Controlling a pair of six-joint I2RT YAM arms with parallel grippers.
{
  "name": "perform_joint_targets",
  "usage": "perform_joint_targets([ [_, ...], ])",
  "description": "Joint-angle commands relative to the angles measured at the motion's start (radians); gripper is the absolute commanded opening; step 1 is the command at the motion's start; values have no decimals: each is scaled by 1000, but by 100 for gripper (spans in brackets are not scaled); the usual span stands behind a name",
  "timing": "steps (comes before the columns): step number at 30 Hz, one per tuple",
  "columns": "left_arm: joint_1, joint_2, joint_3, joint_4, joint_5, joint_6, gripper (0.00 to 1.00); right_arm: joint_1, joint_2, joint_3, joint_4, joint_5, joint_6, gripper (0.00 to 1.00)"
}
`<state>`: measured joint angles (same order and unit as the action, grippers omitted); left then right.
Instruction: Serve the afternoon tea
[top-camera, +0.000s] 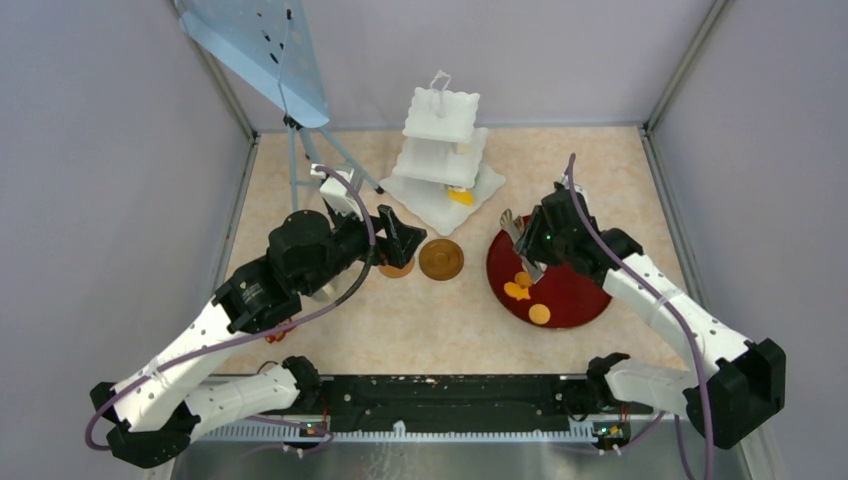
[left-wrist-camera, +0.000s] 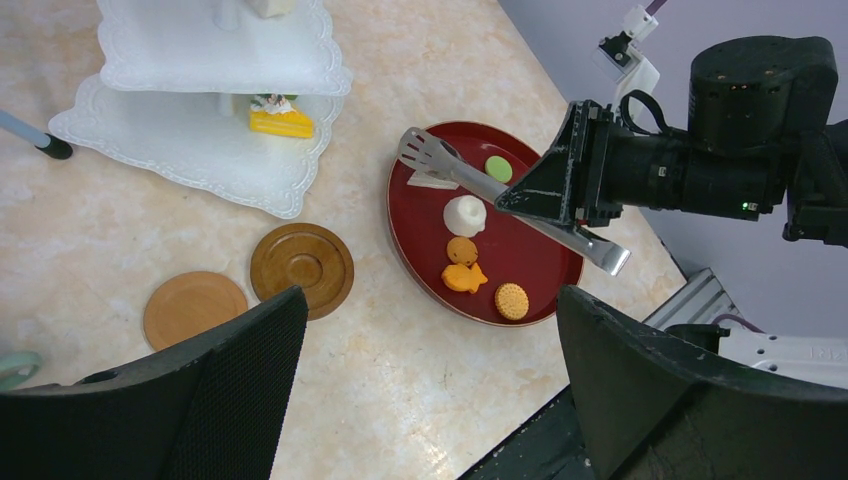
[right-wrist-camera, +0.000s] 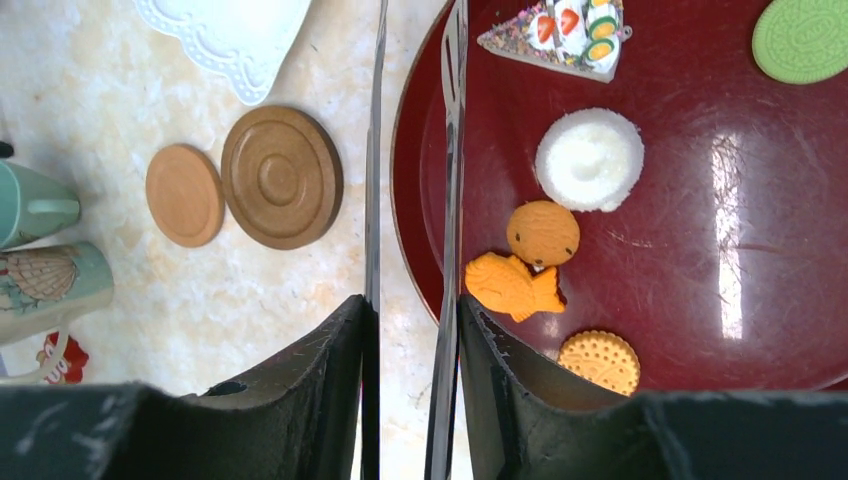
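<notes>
right gripper (right-wrist-camera: 412, 325) is clenching the tongs (right-wrist-camera: 452, 150), with their tips reaching over the red tray (right-wrist-camera: 700, 260). 1 orange fish (right-wrist-camera: 512, 285), 2 orange discs (right-wrist-camera: 543, 232) and 1 green round (right-wrist-camera: 805, 38) are lying on the tray. yellow wedge (left-wrist-camera: 281, 121) is sitting on the white stand (left-wrist-camera: 180, 150). teal cup (right-wrist-camera: 30, 205) and mug (right-wrist-camera: 45, 285) are sitting near 2 wooden coasters (right-wrist-camera: 281, 177). left gripper (left-wrist-camera: 430, 310) is hanging above the table, jaws released.

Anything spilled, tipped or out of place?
Nothing stands out: the tiered stand is upright, sweets lie on it or within the red tray, the coasters sit flat, and the right gripper holds the tongs.
</notes>
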<state>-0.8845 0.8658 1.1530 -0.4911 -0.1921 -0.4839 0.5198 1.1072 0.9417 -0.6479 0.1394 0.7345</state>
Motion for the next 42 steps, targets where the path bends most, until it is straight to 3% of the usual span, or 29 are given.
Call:
perform_joint_targets([
  [1, 2, -15, -2, 31, -1, -6, 99, 5, 43, 3, 95, 44, 20, 36],
  [6, 2, -15, 4, 23, -7, -3, 99, 5, 76, -9, 77, 57, 53, 29],
  [10, 2, -30, -4, 19, -18, -8, 99, 5, 75, -46, 66, 49, 54, 29],
  [17, 2, -32, -10, 18, -13, -6, 99, 9, -13, -66, -97, 126, 11, 28],
  [21, 2, -24, -6, 23, 0, -1, 99, 10, -79, -60, -224, 186, -7, 29],
  [26, 2, -19, -14, 36, 13, -5, 99, 9, -166, -19, -322, 140, -30, 33],
  [29, 2, -12, -18, 42, 22, -10, 99, 9, -201, 18, -378, 193, -32, 40],
  [33, 2, -4, -24, 57, 36, -15, 99, 10, -171, 19, -353, 251, -62, 49],
  [42, 2, 2, -9, 40, 17, -7, 99, 9, -19, 23, -222, 282, -188, 51],
])
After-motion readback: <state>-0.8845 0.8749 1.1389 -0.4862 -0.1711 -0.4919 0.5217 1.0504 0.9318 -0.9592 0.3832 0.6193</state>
